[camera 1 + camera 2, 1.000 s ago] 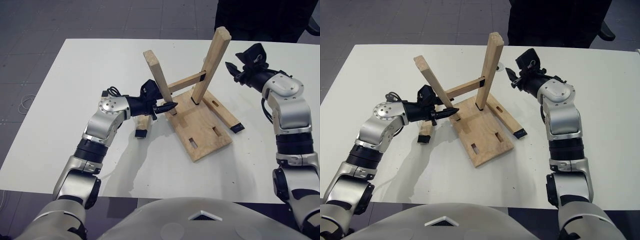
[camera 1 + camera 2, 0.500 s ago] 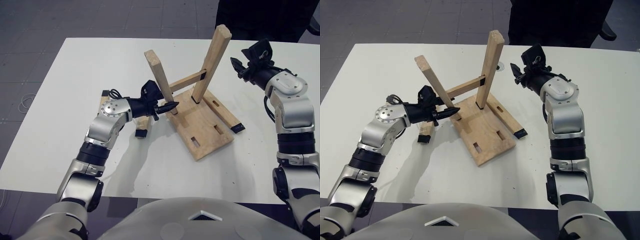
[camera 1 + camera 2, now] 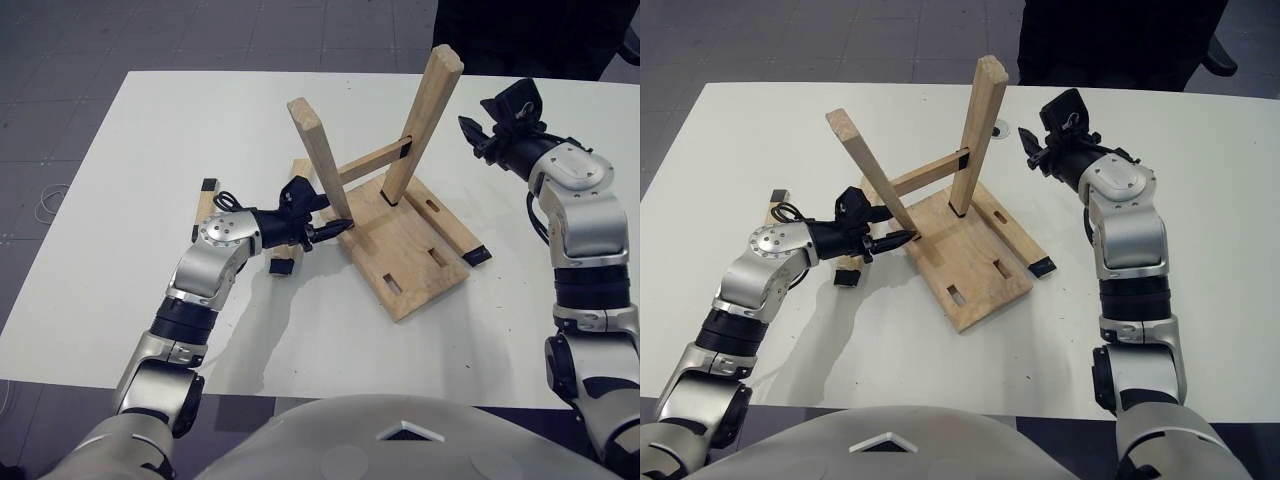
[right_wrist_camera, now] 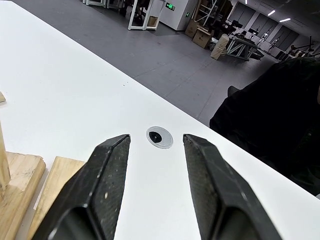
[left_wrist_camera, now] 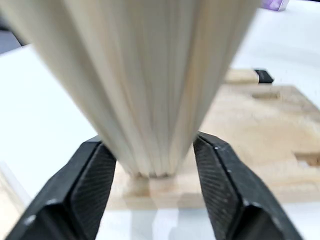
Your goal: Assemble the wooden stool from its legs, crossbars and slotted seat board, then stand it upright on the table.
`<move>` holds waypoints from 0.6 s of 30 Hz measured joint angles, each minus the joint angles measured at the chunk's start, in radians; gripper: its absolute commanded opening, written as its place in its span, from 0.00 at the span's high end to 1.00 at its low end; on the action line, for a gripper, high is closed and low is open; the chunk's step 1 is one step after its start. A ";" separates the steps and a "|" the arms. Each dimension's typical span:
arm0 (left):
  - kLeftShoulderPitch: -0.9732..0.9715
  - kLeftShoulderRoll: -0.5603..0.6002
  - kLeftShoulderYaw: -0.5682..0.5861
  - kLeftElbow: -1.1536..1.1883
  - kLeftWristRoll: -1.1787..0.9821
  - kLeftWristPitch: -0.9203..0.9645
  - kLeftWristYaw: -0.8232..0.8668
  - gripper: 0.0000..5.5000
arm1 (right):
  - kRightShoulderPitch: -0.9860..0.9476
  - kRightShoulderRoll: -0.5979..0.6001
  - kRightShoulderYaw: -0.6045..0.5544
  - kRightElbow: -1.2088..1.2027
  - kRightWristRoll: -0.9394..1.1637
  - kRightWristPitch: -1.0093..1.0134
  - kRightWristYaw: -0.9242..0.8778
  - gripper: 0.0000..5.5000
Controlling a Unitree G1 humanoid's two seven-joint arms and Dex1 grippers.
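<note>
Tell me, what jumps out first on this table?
A half-built stool: the seat board lies on the white table with two legs sticking up, joined by a crossbar. The left gripper clamps the tilted leg near its foot, while the right gripper hangs open beside the taller leg, not touching it.

A round grommet (image 4: 159,137) sits at 12 o'clock. Grey tiled floor (image 3: 200,35) runs beyond, with a white cable (image 3: 50,205) at 9 o'clock and a dark bulk (image 3: 1110,45) at 1 o'clock. Shelving (image 4: 220,30) stands far off.
</note>
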 measured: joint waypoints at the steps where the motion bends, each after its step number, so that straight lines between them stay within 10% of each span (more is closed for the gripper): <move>1: 0.000 0.000 0.000 -0.001 0.001 0.000 -0.004 0.38 | 0.001 0.000 0.000 -0.002 0.000 0.000 0.000 0.65; 18: 0.121 0.129 0.025 -0.203 0.101 0.099 0.054 0.32 | 0.157 -0.159 0.067 -0.147 0.008 0.134 0.183 0.65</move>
